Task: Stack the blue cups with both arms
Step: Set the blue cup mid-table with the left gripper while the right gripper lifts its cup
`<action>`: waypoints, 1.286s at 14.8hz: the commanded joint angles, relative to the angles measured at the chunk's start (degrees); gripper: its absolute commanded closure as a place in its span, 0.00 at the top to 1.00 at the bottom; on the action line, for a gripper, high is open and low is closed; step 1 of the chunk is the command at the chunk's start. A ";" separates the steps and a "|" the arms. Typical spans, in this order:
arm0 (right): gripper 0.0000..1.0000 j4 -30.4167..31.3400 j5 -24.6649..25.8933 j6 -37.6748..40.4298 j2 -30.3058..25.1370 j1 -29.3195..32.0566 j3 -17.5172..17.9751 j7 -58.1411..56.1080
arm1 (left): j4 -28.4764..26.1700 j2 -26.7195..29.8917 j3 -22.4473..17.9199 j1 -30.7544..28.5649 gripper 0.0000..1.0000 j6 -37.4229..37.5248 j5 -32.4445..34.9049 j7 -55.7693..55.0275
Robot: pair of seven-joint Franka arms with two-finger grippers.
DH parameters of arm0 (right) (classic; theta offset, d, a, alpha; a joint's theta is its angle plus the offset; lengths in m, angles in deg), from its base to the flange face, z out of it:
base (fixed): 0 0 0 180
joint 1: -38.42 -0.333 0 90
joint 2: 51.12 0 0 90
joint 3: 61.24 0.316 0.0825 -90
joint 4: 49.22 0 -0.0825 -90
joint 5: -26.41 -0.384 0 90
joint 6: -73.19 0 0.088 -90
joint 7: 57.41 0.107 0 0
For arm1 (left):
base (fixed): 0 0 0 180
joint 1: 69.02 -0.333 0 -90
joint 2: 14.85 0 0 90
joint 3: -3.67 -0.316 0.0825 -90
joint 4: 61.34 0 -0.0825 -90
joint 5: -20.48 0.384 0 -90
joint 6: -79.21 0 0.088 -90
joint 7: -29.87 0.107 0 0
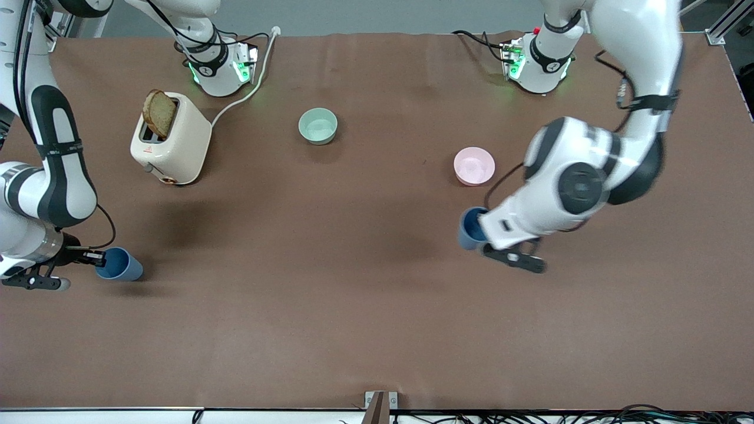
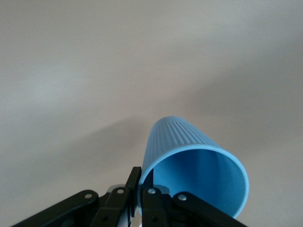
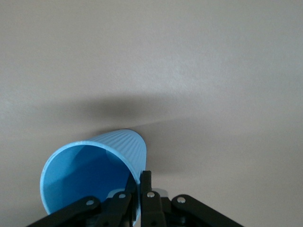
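Two blue cups are each held by an arm. My right gripper (image 1: 99, 257) is shut on the rim of one blue cup (image 1: 121, 264), holding it tilted above the table at the right arm's end. In the right wrist view this cup (image 3: 90, 170) has one finger inside and one finger (image 3: 147, 187) outside its wall. My left gripper (image 1: 482, 232) is shut on the rim of the other blue cup (image 1: 469, 228), over the table nearer the front camera than the pink bowl. In the left wrist view that cup (image 2: 194, 163) is pinched at its rim between the fingers (image 2: 134, 182).
A pink bowl (image 1: 474, 165) sits near the left arm's cup. A pale green bowl (image 1: 318, 126) sits mid-table toward the bases. A cream toaster (image 1: 172, 140) holding a slice of bread stands toward the right arm's end, with its cord running to the right arm's base.
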 commanded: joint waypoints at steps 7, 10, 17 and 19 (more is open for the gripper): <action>0.01 -1.59 0.32 14.05 -11.61 -4.70 0.32 7.50 | 10.79 -12.61 -0.54 13.12 0.00 -4.38 1.25 0.13; 0.01 -1.59 0.23 19.49 -17.15 -6.46 0.32 7.68 | 10.79 -14.55 -1.16 16.56 0.00 -5.00 1.43 -0.49; 0.01 -1.50 -1.79 33.47 -29.90 -8.14 0.41 7.59 | 10.61 -17.28 -1.16 17.71 0.43 -5.97 3.54 -1.45; 0.01 -1.50 -2.05 35.59 -31.66 -8.14 0.50 7.59 | 10.61 -15.36 -1.16 17.62 1.00 -5.28 3.54 -1.80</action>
